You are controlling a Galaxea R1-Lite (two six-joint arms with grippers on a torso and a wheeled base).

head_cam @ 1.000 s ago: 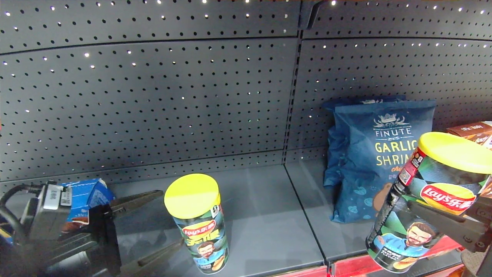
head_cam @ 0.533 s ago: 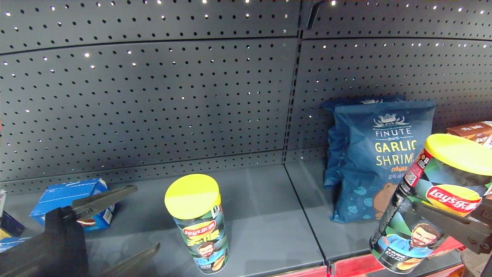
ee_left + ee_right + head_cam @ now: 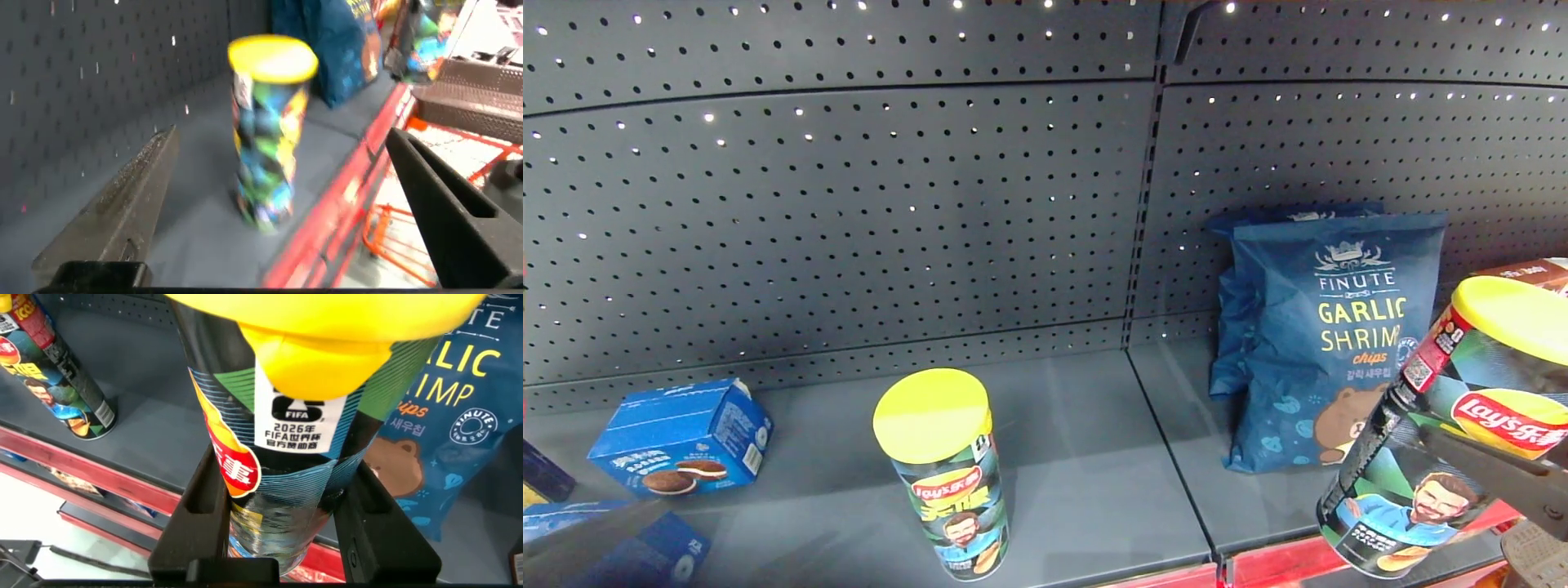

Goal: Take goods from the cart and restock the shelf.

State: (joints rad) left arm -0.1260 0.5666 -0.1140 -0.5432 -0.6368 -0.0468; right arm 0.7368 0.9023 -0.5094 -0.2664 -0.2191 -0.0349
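A chip can (image 3: 941,474) with a yellow lid stands upright near the front edge of the grey shelf (image 3: 1086,457). In the left wrist view the same can (image 3: 270,131) stands a short way ahead of my open left gripper (image 3: 282,139), whose fingers are spread wide and hold nothing. My right gripper (image 3: 1503,474) is shut on a second chip can (image 3: 1437,441), tilted, at the shelf's front right edge. The right wrist view shows its fingers (image 3: 204,498) clamped on both sides of that can (image 3: 278,457).
A blue chips bag (image 3: 1331,343) leans on the pegboard back, right of centre. A blue cookie box (image 3: 682,437) lies at the far left, another blue box (image 3: 645,555) in front of it. A brown box (image 3: 1523,272) sits far right. The orange cart (image 3: 409,237) stands below the red shelf edge (image 3: 343,196).
My left gripper has drawn back left and up from beside the standing can, uncovering the blue cookie box. The right gripper with its can has shifted slightly right.
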